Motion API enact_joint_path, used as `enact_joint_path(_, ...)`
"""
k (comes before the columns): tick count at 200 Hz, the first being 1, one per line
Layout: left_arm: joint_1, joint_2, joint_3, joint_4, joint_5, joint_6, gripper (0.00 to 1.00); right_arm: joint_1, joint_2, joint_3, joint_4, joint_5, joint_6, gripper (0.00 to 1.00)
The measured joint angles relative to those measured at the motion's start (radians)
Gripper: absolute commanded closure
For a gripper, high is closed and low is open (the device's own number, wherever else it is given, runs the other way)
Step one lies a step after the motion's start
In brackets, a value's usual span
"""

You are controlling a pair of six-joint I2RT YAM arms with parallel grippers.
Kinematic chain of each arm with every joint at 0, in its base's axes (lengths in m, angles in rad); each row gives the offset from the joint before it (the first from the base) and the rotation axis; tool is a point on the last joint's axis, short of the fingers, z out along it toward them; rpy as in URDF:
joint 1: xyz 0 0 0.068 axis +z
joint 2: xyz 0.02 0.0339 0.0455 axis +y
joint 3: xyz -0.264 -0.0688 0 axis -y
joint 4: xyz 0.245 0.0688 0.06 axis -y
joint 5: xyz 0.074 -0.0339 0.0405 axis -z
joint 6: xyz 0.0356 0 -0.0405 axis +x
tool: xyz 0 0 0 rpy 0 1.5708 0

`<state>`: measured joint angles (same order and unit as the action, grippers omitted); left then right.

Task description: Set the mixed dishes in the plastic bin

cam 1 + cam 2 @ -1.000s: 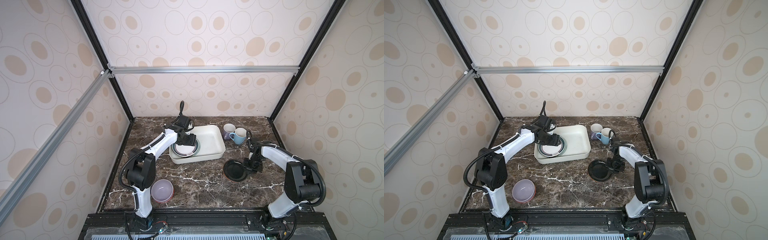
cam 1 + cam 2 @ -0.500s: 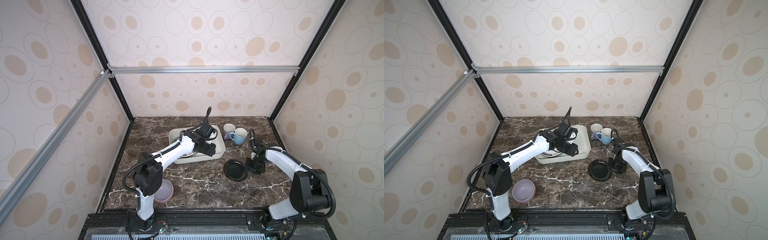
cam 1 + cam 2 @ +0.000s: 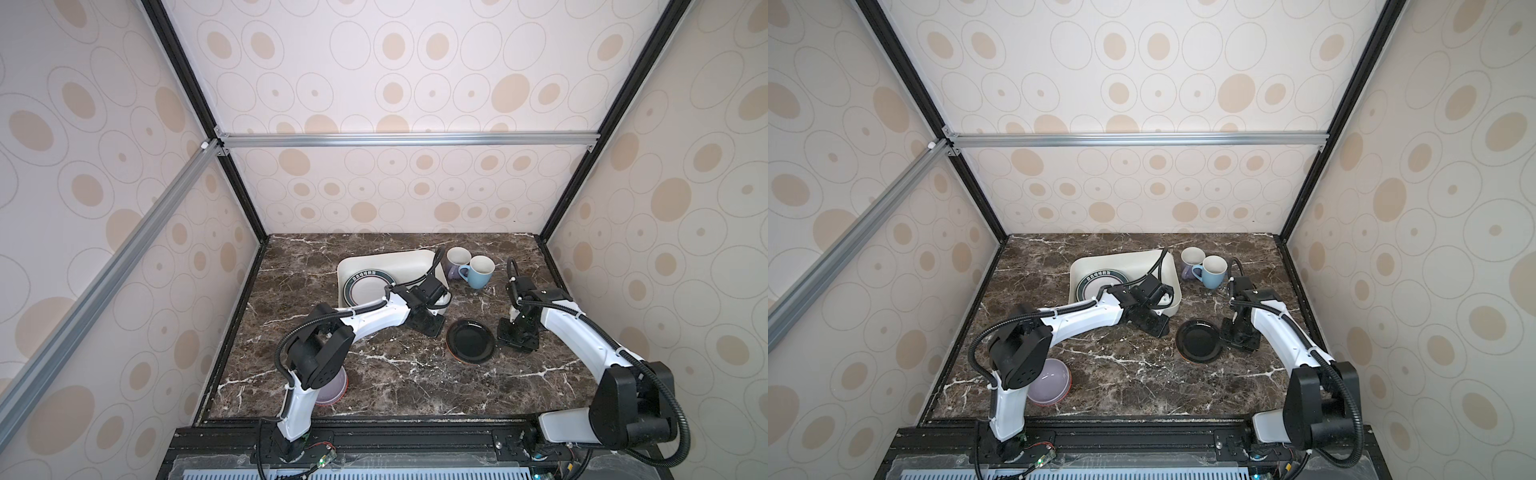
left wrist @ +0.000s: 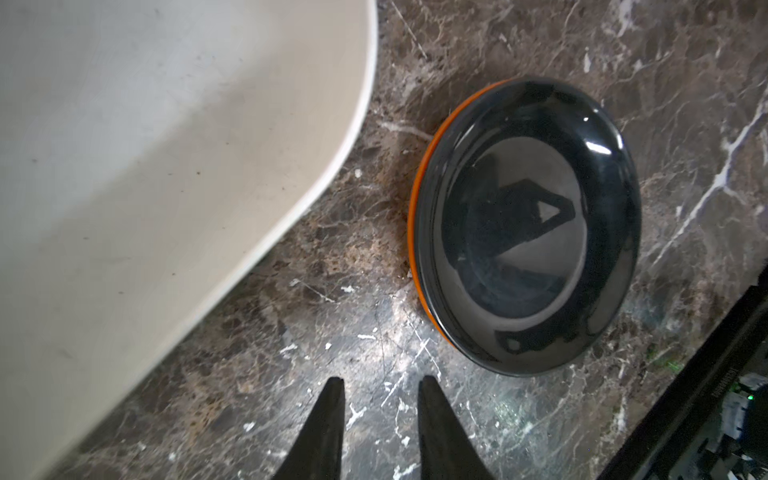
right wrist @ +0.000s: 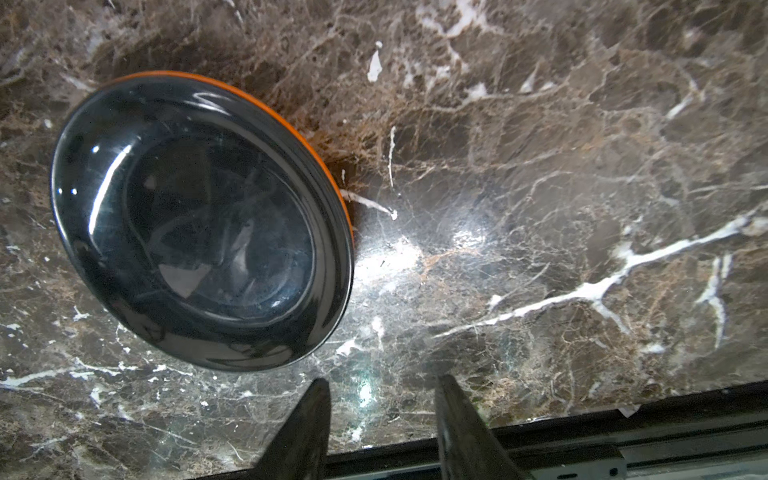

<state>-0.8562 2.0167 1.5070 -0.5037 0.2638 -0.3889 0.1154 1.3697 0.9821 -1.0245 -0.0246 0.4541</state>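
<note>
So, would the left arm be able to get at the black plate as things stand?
Probably yes: the left end effector hangs just beside the black plate, with only bare marble between them.

The left gripper [image 3: 432, 327] has swung out of the plastic bin [image 3: 386, 255]. It now hangs over the middle of the worktop [image 3: 374, 374], between the bin and the black plate [image 3: 471, 340], with its fingers drawn closer together. The right gripper [image 3: 515, 338] has backed slightly off the plate's right edge, and its fingers have spread wider.

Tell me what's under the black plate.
An orange plate: only a sliver of its rim shows beneath the black plate. The rest of it, and anything below, is covered.
</note>
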Motion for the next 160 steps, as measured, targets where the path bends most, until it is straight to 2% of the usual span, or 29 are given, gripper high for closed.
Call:
enact_joint_path(46, -0.005, 0.037, 0.045, 0.014, 0.003, 0.001, 0.74, -0.014, -0.011, -0.012, -0.008, 0.0, -0.003, 0.55)
enact_joint_path(81, -0.009, 0.065, 0.098, 0.021, 0.012, 0.002, 0.71, -0.02, -0.011, -0.014, -0.008, -0.001, -0.009, 0.55)
enact_joint_path(136, -0.017, 0.161, 0.203, 0.001, 0.031, 0.021, 0.54, -0.043, -0.011, -0.021, -0.007, -0.001, -0.022, 0.53)
enact_joint_path(160, -0.019, 0.195, 0.229, -0.018, 0.033, 0.029, 0.41, -0.054, -0.011, -0.031, -0.005, -0.002, -0.027, 0.53)
